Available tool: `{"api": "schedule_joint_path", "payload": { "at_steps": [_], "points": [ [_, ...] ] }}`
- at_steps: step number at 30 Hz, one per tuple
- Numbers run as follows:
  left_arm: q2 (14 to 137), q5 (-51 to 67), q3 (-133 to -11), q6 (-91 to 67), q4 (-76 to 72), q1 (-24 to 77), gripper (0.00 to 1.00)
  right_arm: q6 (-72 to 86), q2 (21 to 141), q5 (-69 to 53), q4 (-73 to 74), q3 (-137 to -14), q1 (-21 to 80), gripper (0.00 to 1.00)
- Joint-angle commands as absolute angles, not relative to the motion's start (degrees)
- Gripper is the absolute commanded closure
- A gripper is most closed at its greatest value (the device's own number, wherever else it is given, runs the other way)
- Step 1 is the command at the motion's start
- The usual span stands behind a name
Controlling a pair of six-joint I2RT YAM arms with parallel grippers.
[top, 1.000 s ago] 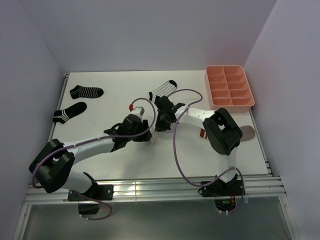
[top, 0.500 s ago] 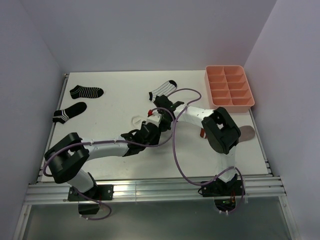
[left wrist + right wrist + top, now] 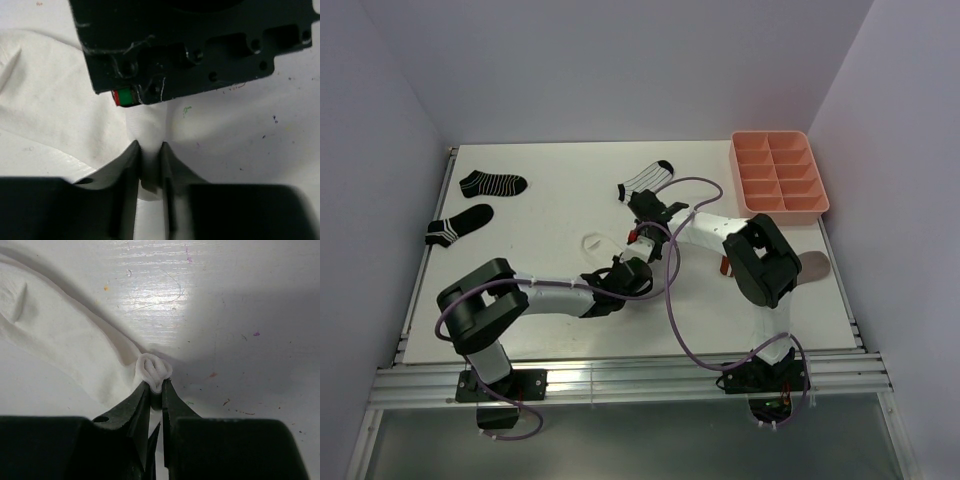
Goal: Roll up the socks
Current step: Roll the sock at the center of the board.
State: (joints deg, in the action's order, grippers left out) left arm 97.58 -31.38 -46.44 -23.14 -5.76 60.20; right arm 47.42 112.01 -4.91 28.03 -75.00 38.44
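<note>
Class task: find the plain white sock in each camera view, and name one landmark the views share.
Top external: plain white sock near the middle, just left of the right gripper.
Left wrist: left and centre, a fold pinched in the left gripper.
Right wrist: left half, rolled tip in the right gripper.
Shared landmark: the right gripper, seen in all three.

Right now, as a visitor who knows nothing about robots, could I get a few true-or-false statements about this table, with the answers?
1. The left gripper and the right gripper both pinch the white sock. True.
2. The pink tray holds a sock. False: its compartments are empty.
3. Two black striped socks lie on the left part of the table. True.
4. The left gripper holds the striped sock with the black toe. False: it lies on the table, and neither gripper holds it.
</note>
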Motion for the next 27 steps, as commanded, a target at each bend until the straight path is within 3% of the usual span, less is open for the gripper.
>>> {"api": "schedule_joint_path", "payload": {
  "at_steps": [1, 4, 9, 17, 20, 24, 27],
  "points": [
    [99.1, -32.4, -48.3, -22.9, -5.0, 60.9, 0.87, 46.6, 114.5, -4.5, 30.3, -74.8, 38.7, 1.0],
    [98.6, -31.6, -47.9, -23.6, -4.7, 60.8, 0.99, 46.8, 113.8, -5.4, 28.6, -73.6, 38.6, 1.0],
    [96.7, -25.7, -46.7, -26.9, -3.8, 59.2, 0.99, 47.7, 110.1, -8.5, 20.2, -69.2, 38.4, 1.0],
    [91.1, -2.3, -40.4, -37.0, -6.2, 46.2, 0.99, 51.1, 101.4, -8.1, 8.9, -60.3, 36.7, 0.93],
    [89.7, 4.1, -38.2, -40.9, -7.4, 41.8, 0.99, 52.8, 97.9, -7.8, 4.4, -56.4, 35.6, 0.86],
    [89.9, 11.5, -35.6, -45.4, -10.4, 37.0, 0.99, 54.1, 93.3, -8.3, -2.5, -51.3, 35.0, 0.63],
    [91.8, 16.7, -35.2, -47.7, -11.7, 34.5, 0.99, 55.0, 91.3, -8.3, -6.6, -47.1, 35.0, 0.52]
  ]
}}
